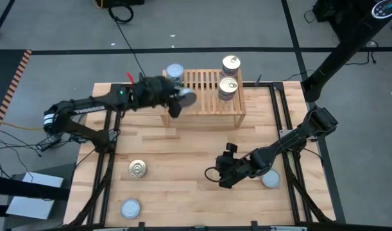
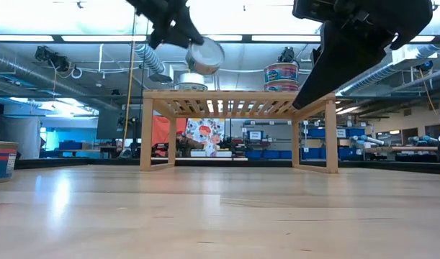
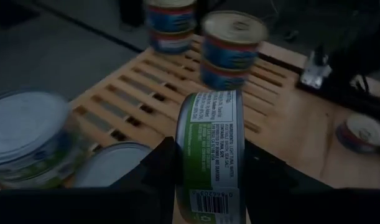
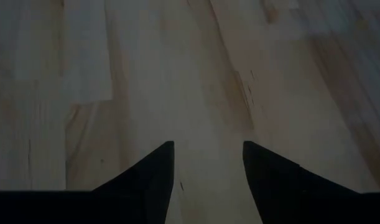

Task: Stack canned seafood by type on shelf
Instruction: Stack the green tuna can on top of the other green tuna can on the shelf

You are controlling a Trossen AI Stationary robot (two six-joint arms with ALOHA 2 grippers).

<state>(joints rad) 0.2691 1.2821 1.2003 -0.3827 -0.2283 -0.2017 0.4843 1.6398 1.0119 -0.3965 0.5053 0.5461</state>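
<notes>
The wooden shelf (image 1: pixel 202 102) stands at the table's far side. On its slatted top sit silver-lidded tins (image 1: pixel 174 72) at the left and two stacks of golden-lidded tins (image 1: pixel 231 63) (image 1: pixel 228 86) at the right. My left gripper (image 1: pixel 181 101) hangs over the shelf's left part, shut on a green-labelled tin (image 3: pixel 209 155). My right gripper (image 1: pixel 226 174) stands open over the table's near right part, nothing between its fingers (image 4: pixel 158 174). Just to its right, a silver-lidded tin (image 1: pixel 271 178) rests on the table. My left gripper pinches the green-labelled tin between its two fingers (image 3: pixel 157 171), one on each flat end, so the labelled wall (image 3: pixel 209 124) faces back at the wrist. The fingers slant down from the table's left side. The tin stands on edge, tilted, lifted clear above the shelf top (image 2: pixel 205 56).
A golden-lidded tin (image 1: pixel 137 169) and a silver-lidded tin (image 1: pixel 130 208) rest on the table's near left. Bare planks lie between the shelf and my right gripper. Dark frame rails (image 1: pixel 106 160) run along the table's left and right sides.
</notes>
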